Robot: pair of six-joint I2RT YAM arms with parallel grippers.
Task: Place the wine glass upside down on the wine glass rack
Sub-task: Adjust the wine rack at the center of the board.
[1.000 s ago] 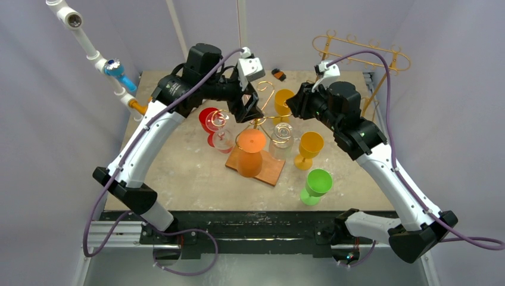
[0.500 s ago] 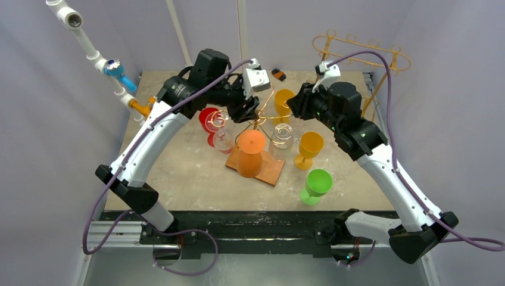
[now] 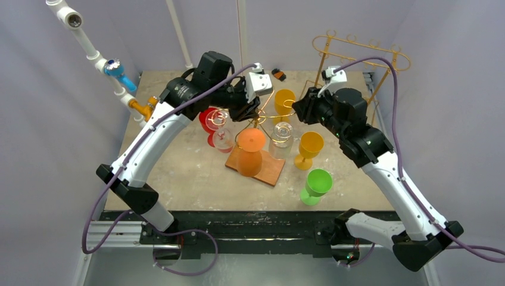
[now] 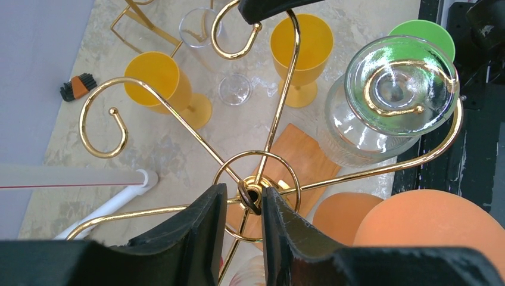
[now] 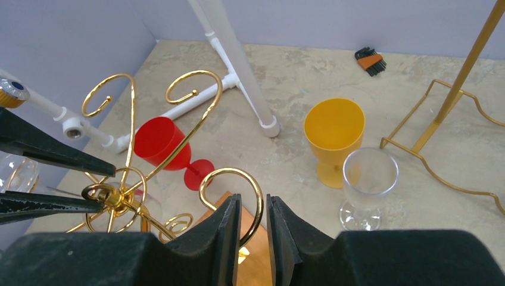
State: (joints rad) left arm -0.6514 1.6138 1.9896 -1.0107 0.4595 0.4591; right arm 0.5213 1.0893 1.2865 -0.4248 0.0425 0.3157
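At the middle of the worktop [image 3: 184,173] stands the golden wine glass rack [image 5: 116,199] on its wooden base [image 3: 271,173]. An orange glass [image 3: 251,143] and a hanging clear glass [image 4: 402,83] are on it upside down. Each foot is caught in a spiral arm, so the bowl cannot slip out.

From above, the left fingers [image 4: 196,232] stand on both sides of the top knob [image 4: 250,198], nearly together. One pad seems to touch the knob and on the other side a thin gap perhaps remains, so I cannot tell if the grip is firm. I judge that this arm is there to keep the light rack from turning or tipping.

Beside it, the right fingers [image 5: 286,232] are a little apart and carry no glass. A golden curl runs past the slot between them, much thinner than the slot, so nothing is clamped.

The wine glass to be hung is therefore not picked up yet. Near the right fingers a yellow glass [image 5: 333,128] and an upright clear glass [image 5: 369,173] stand just beside each other on the worktop. A red glass [image 5: 156,143] and a green glass [image 3: 318,182] wait there too. I cannot say which one is meant.
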